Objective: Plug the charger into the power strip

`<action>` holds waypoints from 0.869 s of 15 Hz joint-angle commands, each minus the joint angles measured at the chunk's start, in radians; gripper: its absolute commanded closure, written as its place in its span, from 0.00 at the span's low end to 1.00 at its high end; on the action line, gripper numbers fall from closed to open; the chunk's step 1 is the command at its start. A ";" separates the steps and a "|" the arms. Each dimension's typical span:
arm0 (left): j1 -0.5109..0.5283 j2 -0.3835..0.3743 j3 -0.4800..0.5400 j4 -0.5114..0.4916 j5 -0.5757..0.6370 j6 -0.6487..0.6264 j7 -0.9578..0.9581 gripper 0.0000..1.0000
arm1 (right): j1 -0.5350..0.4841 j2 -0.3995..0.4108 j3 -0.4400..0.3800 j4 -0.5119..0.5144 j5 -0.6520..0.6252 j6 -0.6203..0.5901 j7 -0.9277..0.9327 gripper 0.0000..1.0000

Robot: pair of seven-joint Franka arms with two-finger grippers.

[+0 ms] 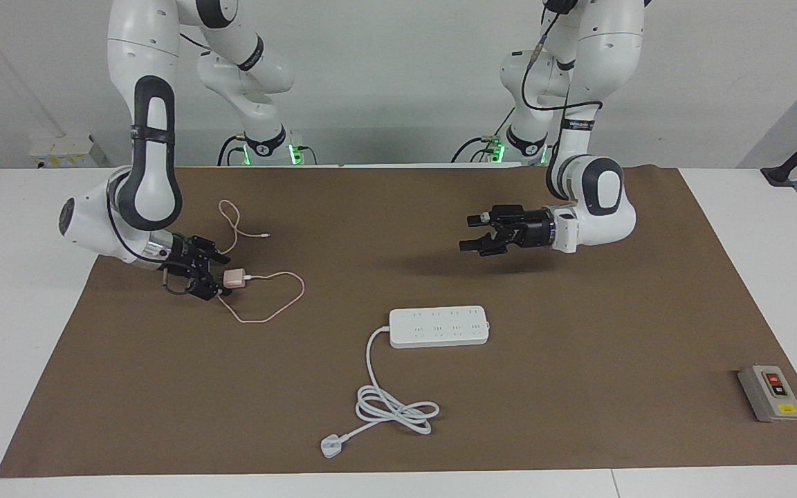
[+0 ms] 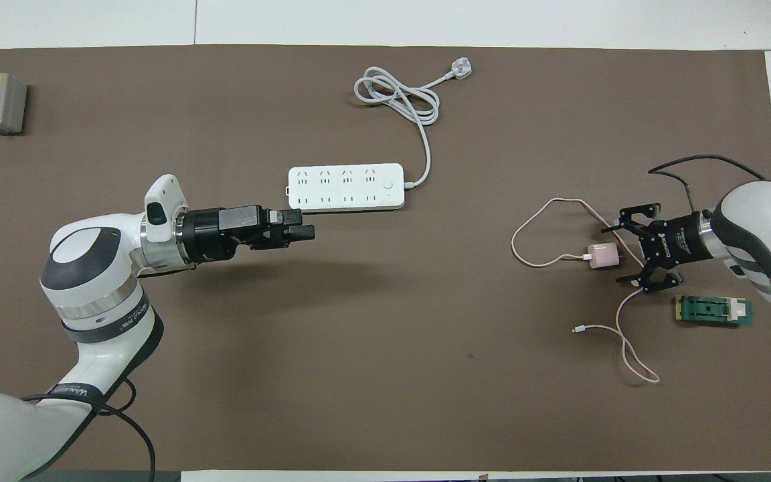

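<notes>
Pink charger [image 1: 234, 278] lying on brown mat toward right arm's end, flanked by spread fingers of right hand [image 1: 217, 277], grasp not yet closed; next, clench, carry to power strip [image 1: 438, 326]; left hand [image 1: 471, 234] open, moving.

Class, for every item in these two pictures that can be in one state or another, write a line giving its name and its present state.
charger: lying on the mat, unplugged, cable loose
power strip: flat on the mat, every socket empty
white plug: lying on the mat, not plugged in
right gripper: open, at the charger, not closed on it
left gripper: open, empty, raised over the mat
</notes>
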 commanded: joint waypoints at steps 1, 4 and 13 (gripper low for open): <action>-0.041 0.020 0.015 0.015 -0.050 0.028 0.053 0.00 | -0.011 0.000 0.005 -0.025 0.028 0.037 -0.051 0.00; -0.067 0.020 0.014 0.015 -0.080 0.043 0.076 0.00 | -0.011 0.000 0.005 -0.025 0.028 0.037 -0.052 0.10; -0.106 0.034 0.017 0.036 -0.115 0.115 0.087 0.00 | -0.008 -0.002 0.006 0.030 0.060 -0.038 -0.033 0.83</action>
